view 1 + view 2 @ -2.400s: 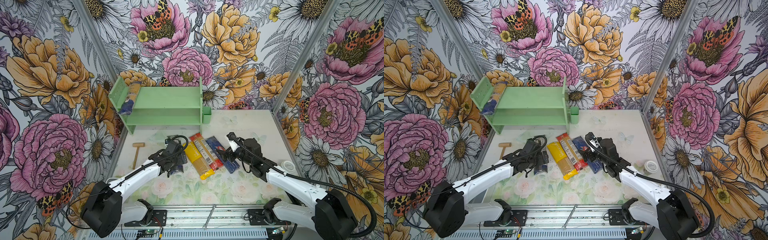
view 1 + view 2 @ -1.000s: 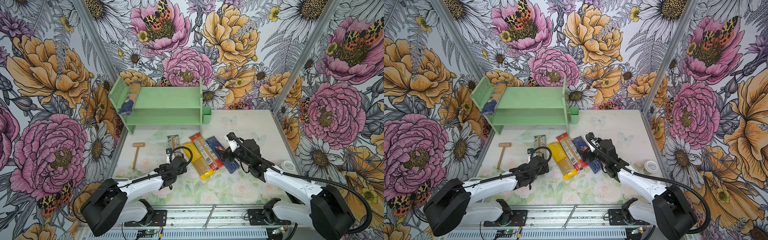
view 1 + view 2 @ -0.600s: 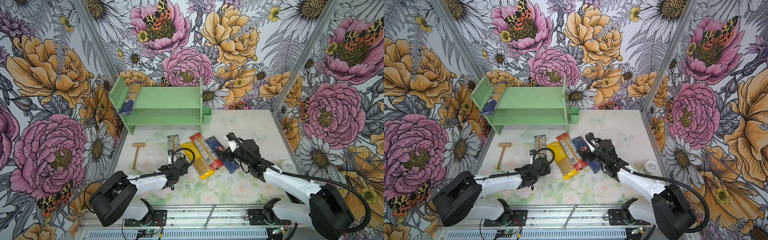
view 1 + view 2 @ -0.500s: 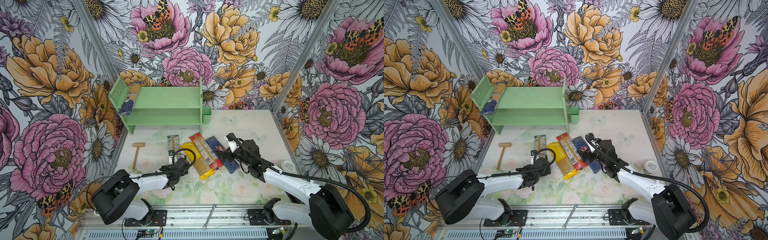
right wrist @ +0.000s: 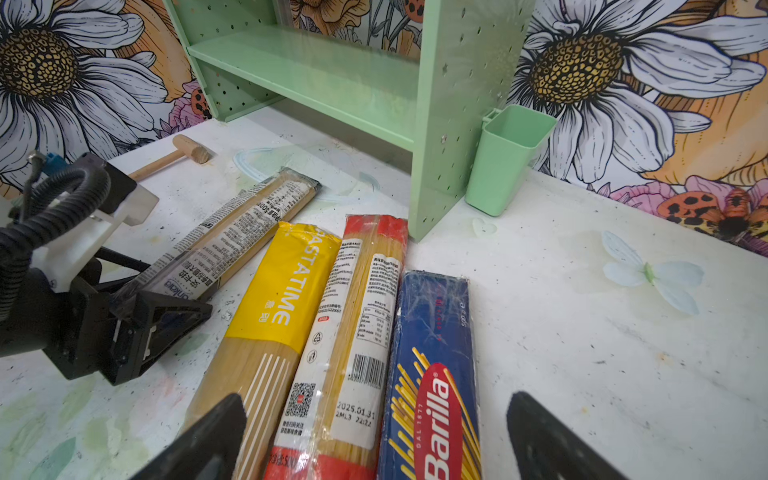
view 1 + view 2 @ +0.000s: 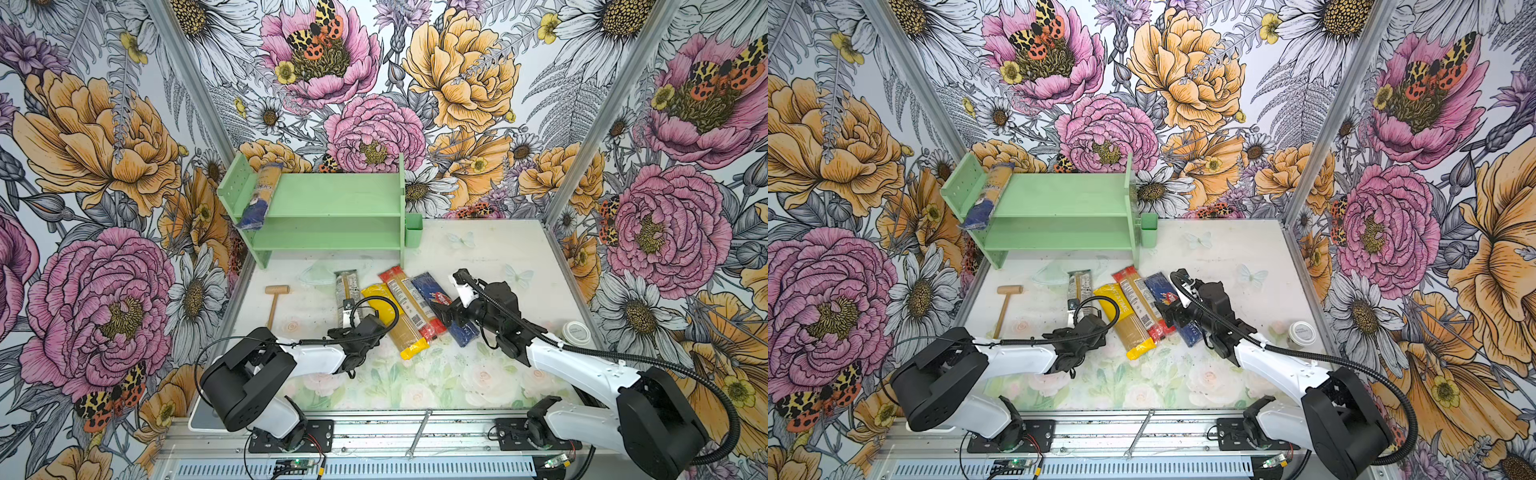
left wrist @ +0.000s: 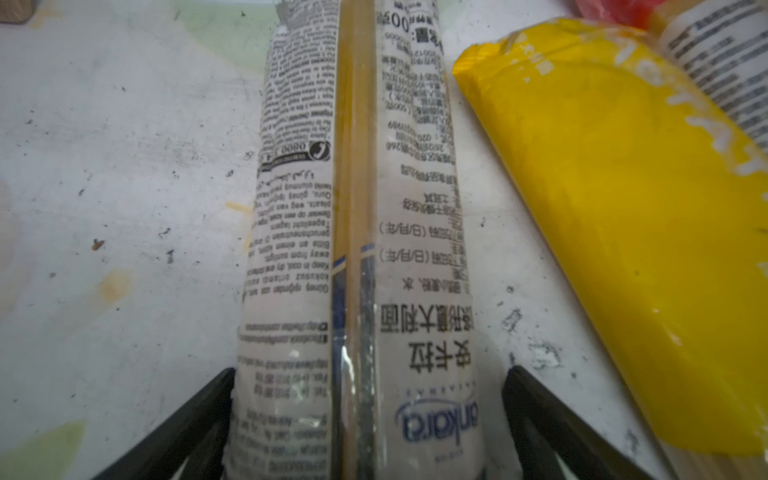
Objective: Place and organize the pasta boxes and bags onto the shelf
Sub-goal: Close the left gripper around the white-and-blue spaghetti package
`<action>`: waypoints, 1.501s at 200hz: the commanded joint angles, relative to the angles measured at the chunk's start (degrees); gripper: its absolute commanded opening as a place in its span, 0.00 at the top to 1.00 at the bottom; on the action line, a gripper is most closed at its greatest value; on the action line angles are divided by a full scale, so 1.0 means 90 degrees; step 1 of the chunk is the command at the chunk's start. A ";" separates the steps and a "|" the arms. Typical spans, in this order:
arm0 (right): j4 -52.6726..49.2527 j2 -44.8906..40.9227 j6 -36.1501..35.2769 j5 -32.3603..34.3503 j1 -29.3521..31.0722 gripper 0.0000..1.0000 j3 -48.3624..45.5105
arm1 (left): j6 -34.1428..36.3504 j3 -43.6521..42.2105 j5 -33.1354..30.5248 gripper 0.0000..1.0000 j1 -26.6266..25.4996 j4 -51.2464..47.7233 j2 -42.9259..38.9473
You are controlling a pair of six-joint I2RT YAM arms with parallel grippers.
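A clear spaghetti bag [image 7: 357, 208] with printed labels lies on the table, its near end between the fingers of my open left gripper [image 7: 370, 424], [image 6: 348, 322]. To its right lie a yellow bag [image 6: 392, 318], a red-ended clear bag [image 6: 409, 303] and a dark blue Barilla box [image 6: 428, 286], side by side. My right gripper [image 5: 374, 436], [image 6: 448, 320] hovers open over the near ends of the red-ended bag [image 5: 361, 316] and the Barilla box [image 5: 436, 374]. On the top tier of the mint-green shelf [image 6: 332, 195], another clear bag with a dark blue end [image 6: 259, 195] leans against the left panel.
A wooden mallet [image 6: 275, 303] lies left of the packs. A small green cup [image 6: 413, 235] hangs on the shelf's right side. A round lidded jar [image 6: 576, 332] stands near the right wall. Both arms stretch in from the front rail.
The left arm has folded lower and its gripper has slid back to the near end of the clear bag, which now lies uncovered on the table. The right gripper has hardly moved.
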 commanded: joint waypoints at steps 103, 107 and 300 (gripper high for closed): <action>0.0281 -0.0228 0.0008 0.0219 -0.0070 0.00 -0.0147 | -0.0131 0.0102 0.0102 0.11 -0.0205 -0.0075 0.0398; 0.0276 -0.0233 0.0011 0.0227 -0.0072 0.01 -0.0139 | -0.0138 0.0101 0.0095 0.11 -0.0203 -0.0073 0.0405; 0.0041 -0.0402 -0.0071 0.0285 -0.0121 0.00 -0.0115 | -0.0001 0.0482 0.0185 0.07 -0.0007 -0.0491 0.0440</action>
